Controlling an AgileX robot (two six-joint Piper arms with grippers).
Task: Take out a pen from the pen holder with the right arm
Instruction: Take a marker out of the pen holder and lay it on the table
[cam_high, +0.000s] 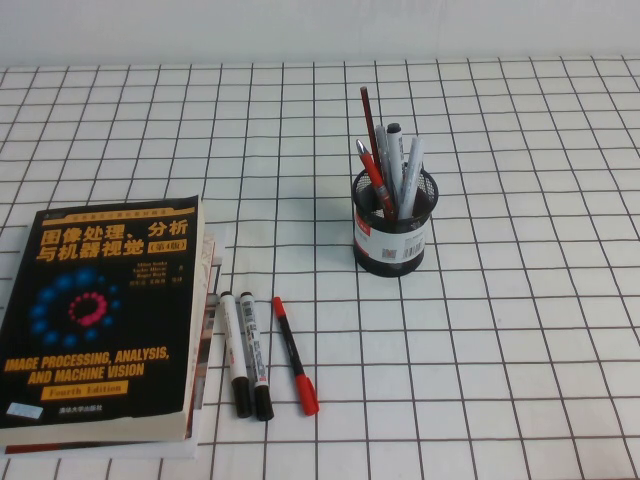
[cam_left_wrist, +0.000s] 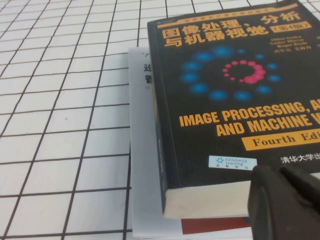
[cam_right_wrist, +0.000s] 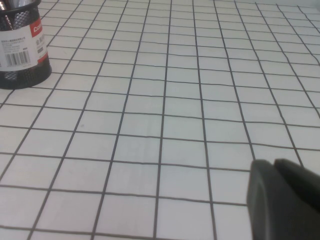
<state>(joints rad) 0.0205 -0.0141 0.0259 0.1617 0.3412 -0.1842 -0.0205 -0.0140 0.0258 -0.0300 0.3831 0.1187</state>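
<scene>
A black mesh pen holder (cam_high: 394, 235) with a white label stands right of the table's middle, and its base also shows in the right wrist view (cam_right_wrist: 22, 45). Several pens (cam_high: 395, 160) stand upright in it: red, grey and a dark red pencil. Neither arm appears in the high view. My right gripper (cam_right_wrist: 274, 162) is shut and holds nothing; it hovers low over bare checkered cloth, well away from the holder. My left gripper (cam_left_wrist: 281, 170) is shut too, short of the near edge of a black textbook (cam_left_wrist: 240, 100).
The textbook (cam_high: 100, 320) lies at the front left on a thin white booklet (cam_left_wrist: 142, 150). Two black-and-white markers (cam_high: 245, 350) and a red pen (cam_high: 296, 355) lie side by side on the cloth between the book and the holder.
</scene>
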